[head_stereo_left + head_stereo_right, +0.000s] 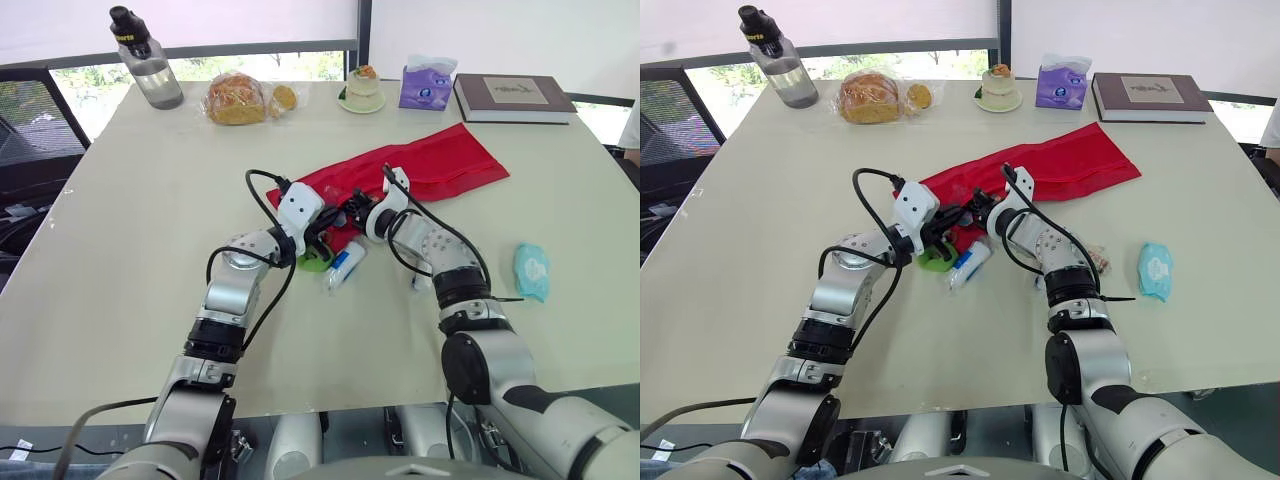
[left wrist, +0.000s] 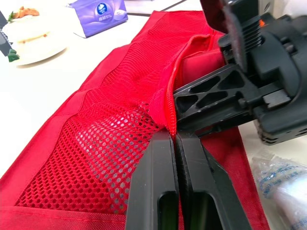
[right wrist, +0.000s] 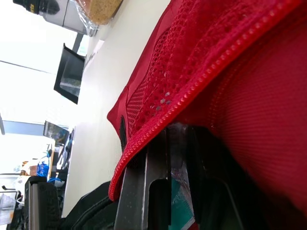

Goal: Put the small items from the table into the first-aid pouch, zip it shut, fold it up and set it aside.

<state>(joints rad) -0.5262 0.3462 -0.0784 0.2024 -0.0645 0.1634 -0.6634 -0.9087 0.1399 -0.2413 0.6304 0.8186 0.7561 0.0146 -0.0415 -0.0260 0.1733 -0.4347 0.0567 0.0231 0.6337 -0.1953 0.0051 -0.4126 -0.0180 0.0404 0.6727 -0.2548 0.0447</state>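
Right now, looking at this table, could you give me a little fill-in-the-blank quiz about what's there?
1. The pouch on the table is ___ in colour.
2. The left gripper is shut on the pouch's ___ edge.
3. The teal packet lies beside the robot's ___ arm.
4. The book sits at the table's far ___ corner.
Missing words: red; zipper; right; right.

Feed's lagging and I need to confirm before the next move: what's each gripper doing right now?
Left gripper: shut on the zipper edge of the red mesh pouch.
Right gripper: shut on a small green-and-silver packet.
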